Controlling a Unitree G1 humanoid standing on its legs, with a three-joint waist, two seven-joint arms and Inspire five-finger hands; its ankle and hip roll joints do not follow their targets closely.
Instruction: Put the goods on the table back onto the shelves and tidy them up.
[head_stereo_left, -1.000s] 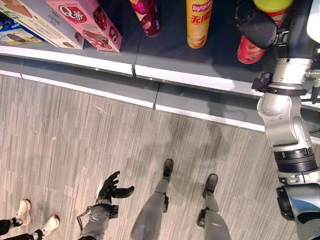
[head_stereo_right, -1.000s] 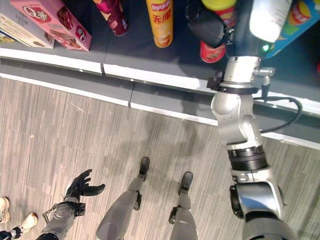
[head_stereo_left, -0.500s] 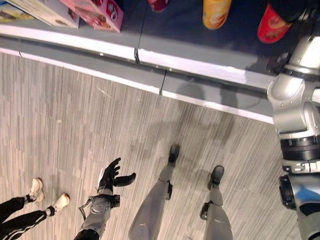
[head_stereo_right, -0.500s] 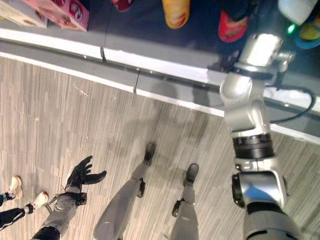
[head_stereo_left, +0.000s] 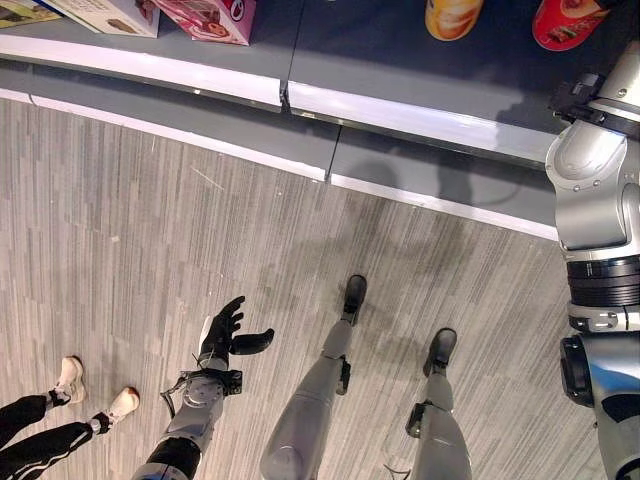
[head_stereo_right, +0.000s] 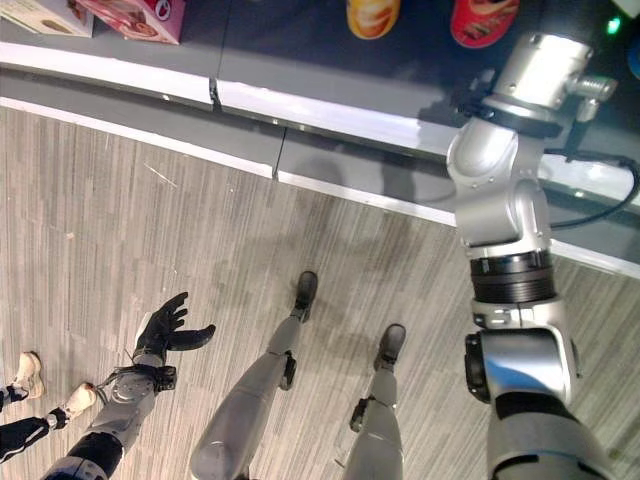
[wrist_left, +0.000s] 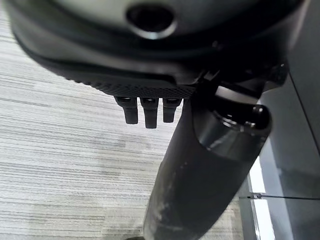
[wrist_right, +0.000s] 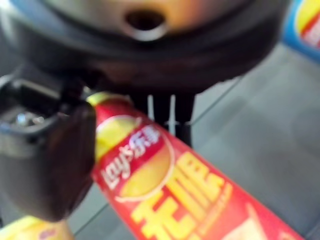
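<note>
My right hand (wrist_right: 50, 165) has its thumb curled against a red can (wrist_right: 165, 190) of chips — the fingers (wrist_right: 172, 107) sit on its other side, so I am pinching it. The can is over the dark shelf (wrist_right: 250, 150), with my arm reaching up to it. Its long side runs away from my palm, slanting down toward the shelf; I can't tell which end is the lid.

I think I'm at the putting-down step. Next I must stand the can straight beside the yellow can (head_stereo_left: 452, 15) and the blue can (head_stereo_left: 566, 22), then let go gently so nothing tips.

My left hand (head_stereo_left: 222, 335) hangs low over the floor (head_stereo_left: 120, 230) — fingers spread, holding nothing.
</note>
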